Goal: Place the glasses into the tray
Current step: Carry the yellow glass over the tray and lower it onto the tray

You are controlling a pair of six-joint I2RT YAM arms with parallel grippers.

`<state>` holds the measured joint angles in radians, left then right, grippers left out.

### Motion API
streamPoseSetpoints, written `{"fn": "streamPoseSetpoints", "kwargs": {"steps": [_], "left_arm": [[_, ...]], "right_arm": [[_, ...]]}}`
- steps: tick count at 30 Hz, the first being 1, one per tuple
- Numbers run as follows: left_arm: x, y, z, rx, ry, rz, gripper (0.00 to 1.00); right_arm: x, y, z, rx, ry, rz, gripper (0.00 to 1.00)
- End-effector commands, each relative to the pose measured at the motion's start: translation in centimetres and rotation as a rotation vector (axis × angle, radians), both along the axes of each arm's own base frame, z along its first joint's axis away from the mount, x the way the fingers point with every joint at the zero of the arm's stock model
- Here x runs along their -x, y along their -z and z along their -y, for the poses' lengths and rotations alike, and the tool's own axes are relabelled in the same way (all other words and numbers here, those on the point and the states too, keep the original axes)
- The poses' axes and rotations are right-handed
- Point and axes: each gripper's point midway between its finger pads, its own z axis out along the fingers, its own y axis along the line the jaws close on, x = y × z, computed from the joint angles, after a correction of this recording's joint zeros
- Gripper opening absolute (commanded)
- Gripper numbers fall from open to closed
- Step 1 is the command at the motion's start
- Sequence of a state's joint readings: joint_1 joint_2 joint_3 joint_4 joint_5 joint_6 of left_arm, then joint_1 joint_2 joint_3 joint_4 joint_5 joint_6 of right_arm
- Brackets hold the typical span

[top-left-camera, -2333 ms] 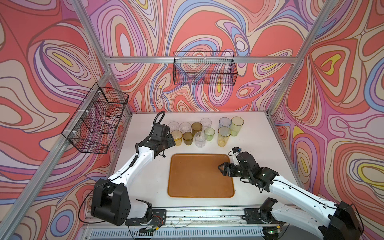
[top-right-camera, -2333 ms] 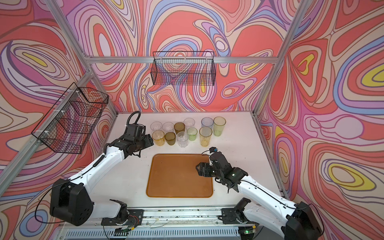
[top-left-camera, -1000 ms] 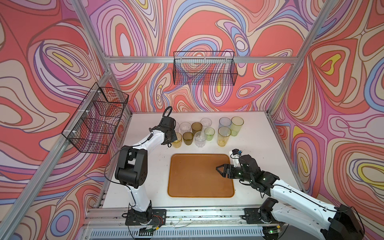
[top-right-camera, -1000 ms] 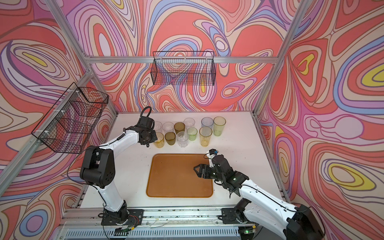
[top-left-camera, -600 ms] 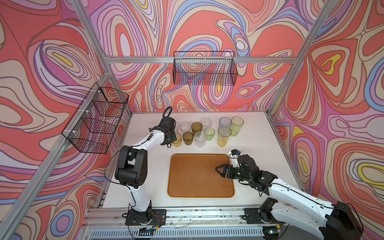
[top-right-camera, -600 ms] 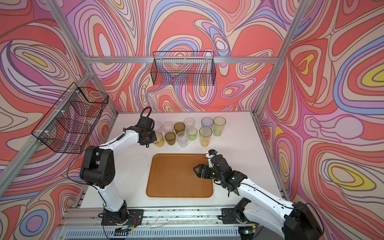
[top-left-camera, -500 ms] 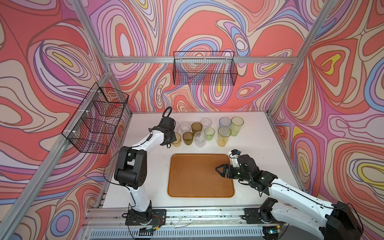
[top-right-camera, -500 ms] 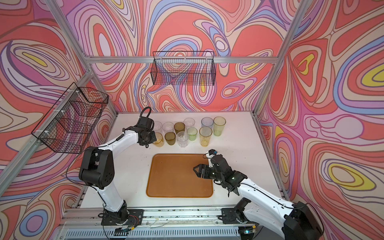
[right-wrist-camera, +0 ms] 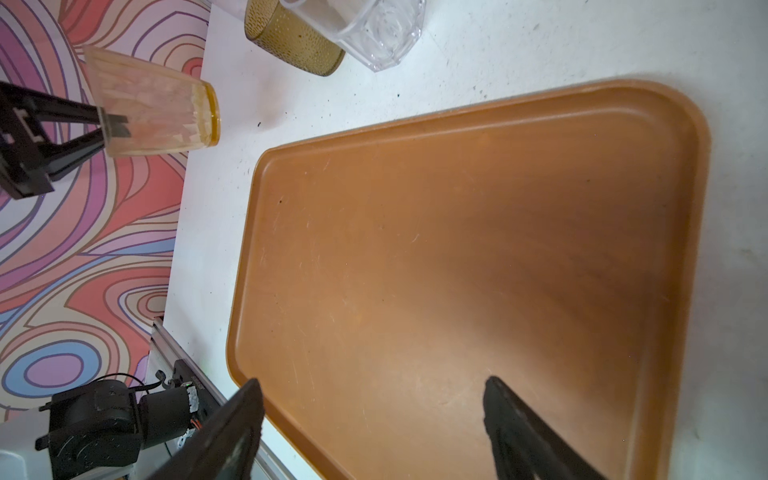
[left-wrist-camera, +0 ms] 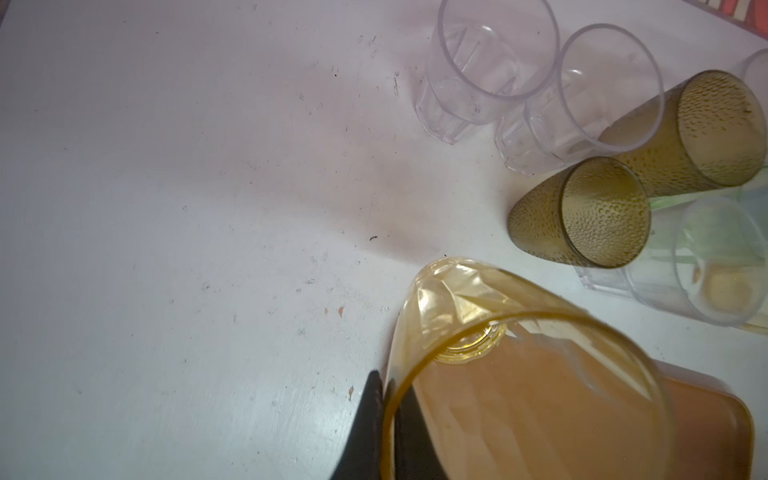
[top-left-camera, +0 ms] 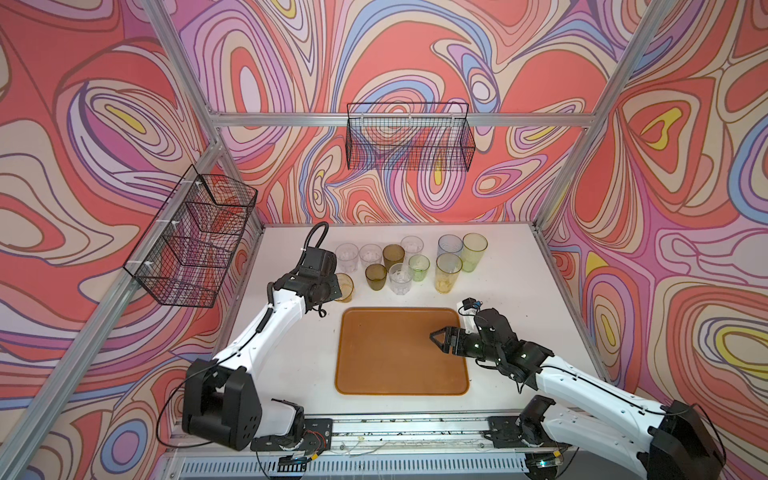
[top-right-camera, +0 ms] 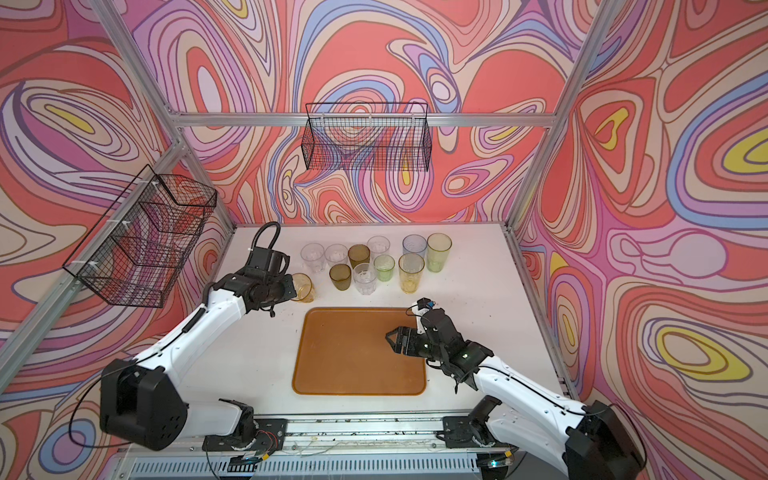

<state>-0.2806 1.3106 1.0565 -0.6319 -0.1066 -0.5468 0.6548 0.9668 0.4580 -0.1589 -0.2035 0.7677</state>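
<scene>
My left gripper (top-left-camera: 335, 286) (top-right-camera: 292, 286) (left-wrist-camera: 384, 401) is shut on the rim of an amber glass (top-left-camera: 345, 287) (top-right-camera: 303, 287) (left-wrist-camera: 519, 374) (right-wrist-camera: 153, 116), one finger inside and one outside. The glass is tilted, just beyond the tray's far left corner. The other glasses (top-left-camera: 401, 277) (top-right-camera: 365, 277) stand in a cluster behind the tray: clear, olive (left-wrist-camera: 582, 212), green, and taller yellow (top-left-camera: 449, 272), grey-blue and yellow-green ones. The orange-brown tray (top-left-camera: 395, 374) (top-right-camera: 353, 365) (right-wrist-camera: 457, 249) holds nothing. My right gripper (top-left-camera: 436, 338) (top-right-camera: 391, 338) (right-wrist-camera: 374, 386) hangs open over the tray's right side.
Two black wire baskets hang on the walls, one at the back (top-left-camera: 409, 137) and one on the left (top-left-camera: 191, 237). The white table (top-left-camera: 519, 282) ends at metal frame posts on both sides. An aluminium rail (top-left-camera: 395, 428) runs along the front edge.
My left gripper has closed on the amber glass's rim and drawn it a little towards the tray, tilting it; the left arm's posture has changed. The right gripper has hardly moved.
</scene>
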Motion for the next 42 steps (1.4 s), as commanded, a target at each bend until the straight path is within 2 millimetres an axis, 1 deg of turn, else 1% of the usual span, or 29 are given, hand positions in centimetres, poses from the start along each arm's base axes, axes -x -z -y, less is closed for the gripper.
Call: {"fn": "streamPoseSetpoints", "kwargs": {"steps": [1, 5, 7, 10, 15, 19, 23, 25, 32, 35, 37, 38, 40, 41, 42], "left_arm": [[3.8, -0.3, -0.3, -0.028, -0.006, -0.026, 0.00], [6.8, -0.3, 0.8, -0.053, 0.037, -0.026, 0.00], [8.3, 0.3, 1.2, -0.055, 0.053, -0.061, 0.00], [10.2, 1.3, 1.3, -0.072, 0.061, -0.090, 0.00], [12.9, 3.3, 2.2, -0.049, 0.081, -0.140, 0.00], [14.9, 4.4, 2.5, -0.101, 0.103, -0.178, 0.00], [16.4, 5.6, 2.7, -0.116, 0.122, -0.220, 0.00], [16.7, 6.1, 2.4, -0.126, 0.119, -0.231, 0.00], [17.6, 8.3, 3.0, -0.106, 0.133, -0.274, 0.00], [17.6, 8.7, 3.0, -0.108, 0.130, -0.281, 0.00], [17.6, 8.8, 3.0, -0.113, 0.129, -0.283, 0.22], [17.5, 8.7, 3.1, -0.112, 0.128, -0.279, 0.30], [17.2, 8.3, 3.3, -0.105, 0.130, -0.262, 0.44], [16.9, 8.0, 3.4, -0.099, 0.130, -0.248, 0.49], [16.7, 7.6, 3.6, -0.094, 0.135, -0.235, 0.50]], "right_arm": [[-0.1, -1.0, -0.5, -0.043, -0.008, 0.013, 0.85], [0.0, -1.1, -0.6, -0.065, -0.002, 0.013, 0.85], [0.0, -1.3, -0.7, -0.074, -0.003, 0.014, 0.85], [0.0, -1.2, -0.7, -0.076, -0.007, 0.011, 0.85], [-0.1, -1.1, -0.6, -0.068, -0.001, 0.010, 0.85], [-0.3, -1.0, -0.7, -0.062, 0.003, 0.010, 0.85], [-0.3, -0.9, -0.6, -0.058, 0.007, 0.005, 0.85], [-0.3, -0.7, -0.5, -0.056, 0.011, 0.000, 0.85], [0.1, 0.0, -0.1, -0.038, 0.020, -0.021, 0.85], [0.3, 0.2, 0.0, -0.037, 0.022, -0.028, 0.85], [0.3, 0.2, 0.1, -0.041, 0.025, -0.027, 0.85], [0.4, 0.2, 0.1, -0.041, 0.024, -0.026, 0.86], [0.4, 0.2, 0.1, -0.045, 0.021, -0.028, 0.86], [0.4, 0.0, 0.0, -0.047, 0.017, -0.025, 0.87], [0.5, 0.1, 0.0, -0.047, 0.014, -0.027, 0.88]]}}
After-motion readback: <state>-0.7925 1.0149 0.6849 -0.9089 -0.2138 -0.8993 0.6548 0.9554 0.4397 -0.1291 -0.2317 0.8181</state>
